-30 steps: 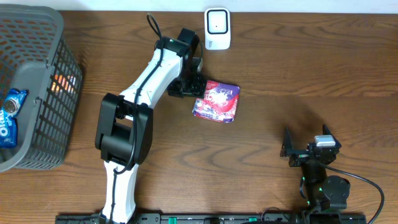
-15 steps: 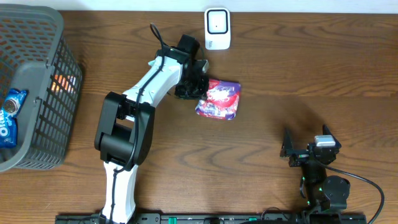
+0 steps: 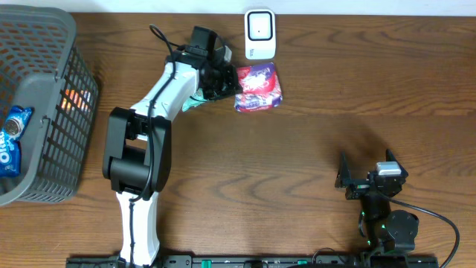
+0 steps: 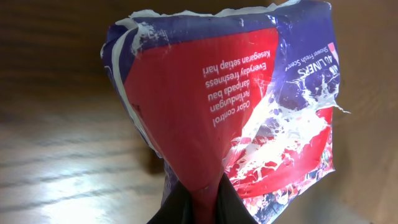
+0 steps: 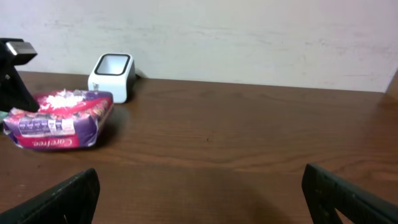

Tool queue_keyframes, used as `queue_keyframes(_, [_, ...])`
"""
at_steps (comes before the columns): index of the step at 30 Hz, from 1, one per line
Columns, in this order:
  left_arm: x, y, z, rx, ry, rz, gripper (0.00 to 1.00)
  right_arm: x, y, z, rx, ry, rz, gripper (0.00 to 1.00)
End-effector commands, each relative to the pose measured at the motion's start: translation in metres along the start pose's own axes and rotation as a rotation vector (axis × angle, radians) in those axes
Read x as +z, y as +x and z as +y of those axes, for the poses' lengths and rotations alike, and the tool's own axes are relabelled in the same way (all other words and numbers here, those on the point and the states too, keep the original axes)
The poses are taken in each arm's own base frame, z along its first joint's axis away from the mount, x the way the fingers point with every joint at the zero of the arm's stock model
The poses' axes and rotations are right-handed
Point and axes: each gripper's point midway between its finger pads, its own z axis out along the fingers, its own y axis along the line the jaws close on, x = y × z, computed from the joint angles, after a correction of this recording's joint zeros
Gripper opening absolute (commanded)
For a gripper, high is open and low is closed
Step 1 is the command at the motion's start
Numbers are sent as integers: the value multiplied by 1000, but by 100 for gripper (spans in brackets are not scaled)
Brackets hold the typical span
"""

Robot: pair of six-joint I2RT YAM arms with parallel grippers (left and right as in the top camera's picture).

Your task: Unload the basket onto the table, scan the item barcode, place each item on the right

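The item is a purple and red packet of liners (image 3: 258, 87), lying just below the white barcode scanner (image 3: 260, 34) at the table's far edge. My left gripper (image 3: 223, 80) is shut on the packet's left end. In the left wrist view the pinched wrapper (image 4: 249, 112) fills the frame, with the jaws (image 4: 202, 202) closed on a fold at the bottom. No barcode shows in any view. From the right wrist view the packet (image 5: 59, 121) sits low in front of the scanner (image 5: 112, 76). My right gripper (image 3: 364, 175) rests open near the front right, holding nothing (image 5: 199, 193).
A grey wire basket (image 3: 71, 89) stands at the left edge with a blue Oreo pack (image 3: 11, 138) inside. A pale wall runs behind the scanner. Bare wood lies between the packet and the right arm.
My left gripper closed on the packet's left end and carried it up and left, from mid-table to just below the scanner. The right arm has stayed still.
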Motion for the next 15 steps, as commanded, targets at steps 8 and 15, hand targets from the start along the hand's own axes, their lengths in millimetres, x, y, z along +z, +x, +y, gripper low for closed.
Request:
queue_keyframes(8, [13, 44, -26, 175, -28, 120, 8, 0, 1, 1, -8, -5, 3, 99])
queue_keyframes(15, [10, 31, -19, 182, -65, 73, 50, 0, 1, 1, -8, -5, 3, 99])
